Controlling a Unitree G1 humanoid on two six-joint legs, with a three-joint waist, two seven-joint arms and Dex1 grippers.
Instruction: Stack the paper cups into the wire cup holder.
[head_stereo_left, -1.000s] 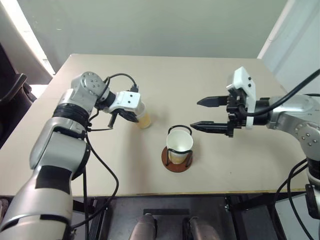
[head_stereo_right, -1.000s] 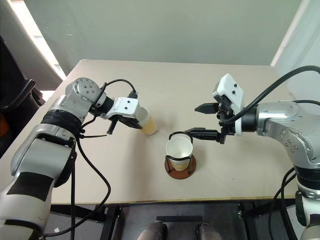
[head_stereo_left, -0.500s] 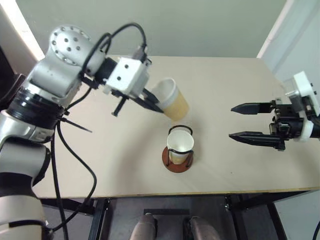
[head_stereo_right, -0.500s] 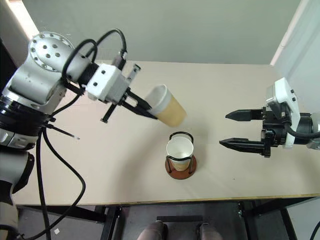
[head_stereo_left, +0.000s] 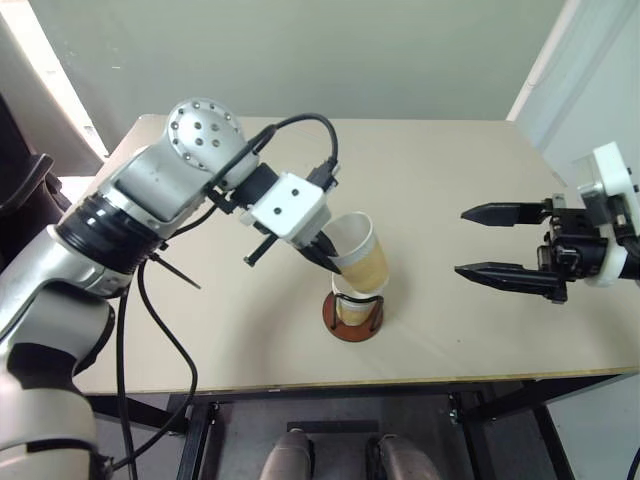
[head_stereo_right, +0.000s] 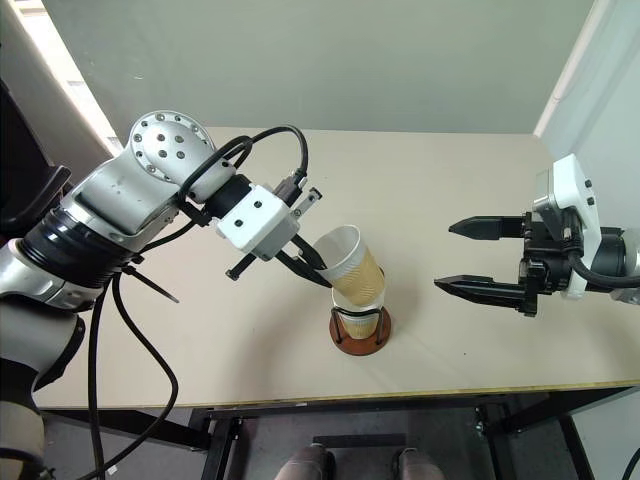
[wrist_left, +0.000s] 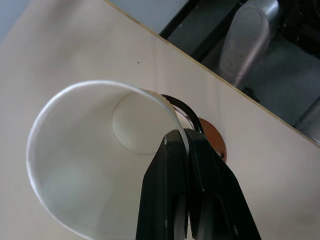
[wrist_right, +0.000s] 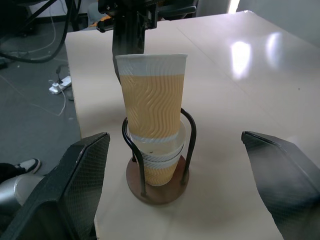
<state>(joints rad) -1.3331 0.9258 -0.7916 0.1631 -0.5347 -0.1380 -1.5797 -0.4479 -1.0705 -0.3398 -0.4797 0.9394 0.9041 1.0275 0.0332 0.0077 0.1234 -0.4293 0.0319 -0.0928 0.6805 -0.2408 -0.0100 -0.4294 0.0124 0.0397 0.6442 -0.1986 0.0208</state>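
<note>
We see a pale tan table (head_stereo_left: 450, 180) under a grey-green wall (head_stereo_right: 380, 60), with bare board to every side of the wire cup holder (head_stereo_left: 353, 318), which stands near the front edge. The far half and the right corner lie open, and a white wall panel (head_stereo_left: 590, 80) rises past the table's right edge. The left gripper (head_stereo_right: 322, 277) is clenched on the rim of a paper cup (head_stereo_right: 352, 266), one finger inside and one outside, holding it tilted with its bottom dipping into the cup already seated in the holder (wrist_right: 159, 167). The right gripper (head_stereo_left: 470, 242) hangs well apart to the right with its fingers spread and nothing between them. The right wrist view best shows the held cup's wavy embossed wall and the black wire loops (wrist_right: 187, 131) flanking it; the left wrist view best shows its white inside (wrist_left: 95, 150).
</note>
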